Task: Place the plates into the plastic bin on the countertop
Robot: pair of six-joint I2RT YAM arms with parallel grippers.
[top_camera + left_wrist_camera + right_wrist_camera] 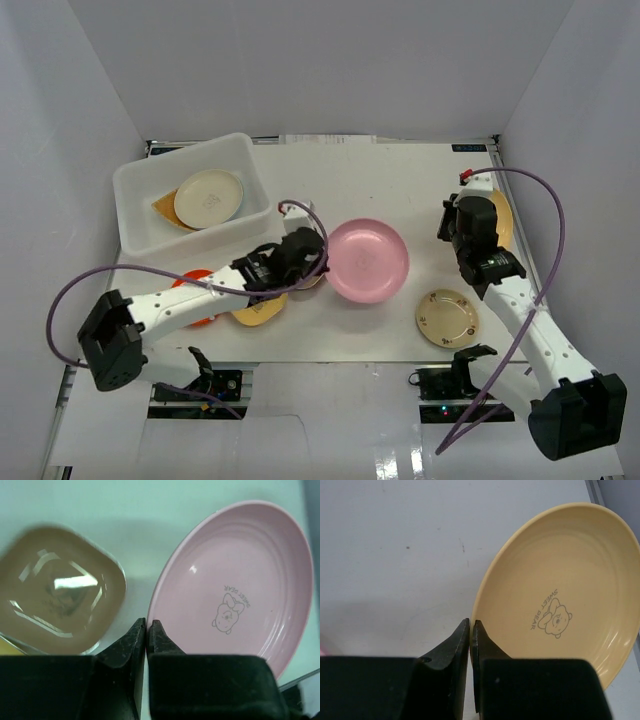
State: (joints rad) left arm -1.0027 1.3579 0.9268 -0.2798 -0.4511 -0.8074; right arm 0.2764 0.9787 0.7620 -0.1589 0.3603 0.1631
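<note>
The left end effector [147, 625] has its two fingers pressed together on the rim of the pink plate, holding it up off the desk. Its tips sit just at the near rim of the pink plate [235, 590], which spreads ahead and to its right. A brown dish [60, 590] lies just beside it, ahead and to its left. The right end effector [470, 625] is likewise closed and holds a yellow plate [560, 590] by the rim. The rim starts right at its tips and runs off to its right, close to the edge of the desk [380, 180].

Farther out, the bin [200, 238] stands behind and to the left of the left end effector, with a cream plate [208, 197] already inside on top of another. A flowered plate [447, 317] lies back toward the right arm's base.

The likely trouble is in the pinch. With fingers closed, each end effector already grips its plate by the rim, above the desk. The yellow plate has little room before the edge and could knock against the rail. A shallow hold on a thin rim could also let a plate swing and drop on the way to the bin.
</note>
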